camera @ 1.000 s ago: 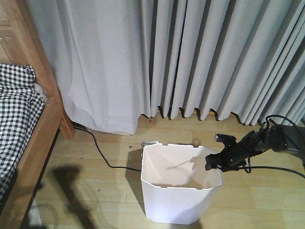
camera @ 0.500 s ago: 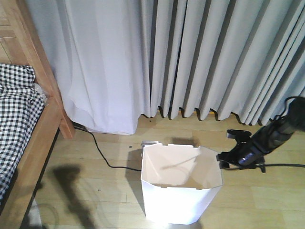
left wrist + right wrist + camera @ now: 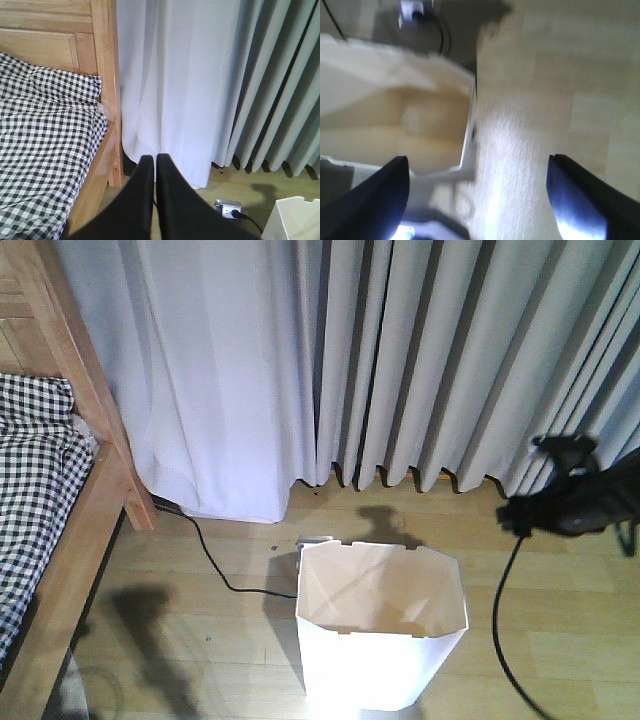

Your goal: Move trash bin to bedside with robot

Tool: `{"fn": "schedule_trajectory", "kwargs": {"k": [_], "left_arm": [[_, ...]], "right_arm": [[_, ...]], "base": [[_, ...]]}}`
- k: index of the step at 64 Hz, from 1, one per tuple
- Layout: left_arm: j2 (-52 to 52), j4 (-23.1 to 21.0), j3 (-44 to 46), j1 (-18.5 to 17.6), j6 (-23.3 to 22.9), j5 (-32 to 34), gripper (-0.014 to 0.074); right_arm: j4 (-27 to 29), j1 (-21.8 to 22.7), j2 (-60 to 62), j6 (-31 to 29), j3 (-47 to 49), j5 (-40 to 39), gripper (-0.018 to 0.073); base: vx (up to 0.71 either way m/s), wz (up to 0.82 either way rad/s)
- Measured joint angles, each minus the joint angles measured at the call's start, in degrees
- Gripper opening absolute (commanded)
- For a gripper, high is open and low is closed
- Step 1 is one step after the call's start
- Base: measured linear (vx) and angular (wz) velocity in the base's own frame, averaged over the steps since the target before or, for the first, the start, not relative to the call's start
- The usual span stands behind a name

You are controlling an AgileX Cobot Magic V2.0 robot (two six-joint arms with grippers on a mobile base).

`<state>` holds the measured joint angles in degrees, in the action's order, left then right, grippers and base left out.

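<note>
Beside the white thin-walled plastic bin (image 3: 380, 630), my right tool (image 3: 477, 192) hangs wide apart, empty; a careless sweep could tip it.

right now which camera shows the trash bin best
The exterior front-facing view: the whole trash bin stands on the floor, rim and inside visible. The right wrist view shows it blurred from above; the left wrist view catches only a corner.
</note>
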<state>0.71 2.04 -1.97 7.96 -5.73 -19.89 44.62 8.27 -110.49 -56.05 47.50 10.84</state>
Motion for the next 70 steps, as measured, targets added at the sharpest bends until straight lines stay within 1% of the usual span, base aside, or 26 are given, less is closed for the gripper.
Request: {"fn": "schedule_trajectory", "kwargs": {"k": [21,35,45,52,58,70], "left_arm": [[0.0,0.0,0.0,0.0,0.0,0.0,-0.0006],[0.0,0.0,0.0,0.0,0.0,0.0,-0.0006],[0.0,0.0,0.0,0.0,0.0,0.0,-0.0006],[0.0,0.0,0.0,0.0,0.0,0.0,-0.0006],[0.0,0.0,0.0,0.0,0.0,0.0,-0.0006],[0.0,0.0,0.0,0.0,0.0,0.0,-0.0006]], "right_arm": [[2.1,0.0,35.3,0.0,-10.7,1.4,0.0547],[3.1,0.0,60.9,0.0,-15.5,7.8,0.0547],[4.5,0.0,76.6,0.0,-18.4,11.5,0.0547],[7.2,0.0,84.6,0.0,-21.0,12.1,0.0547],[7.9,0.0,89.5,0.0,-23.7,12.1,0.0547],[8.0,0.0,93.3,0.0,-27.3,12.5,0.0547]], "base": [[0.0,0.0],[0.0,0.0],[0.0,0.0],[0.0,0.0],[0.0,0.0],[0.0,0.0]]}}
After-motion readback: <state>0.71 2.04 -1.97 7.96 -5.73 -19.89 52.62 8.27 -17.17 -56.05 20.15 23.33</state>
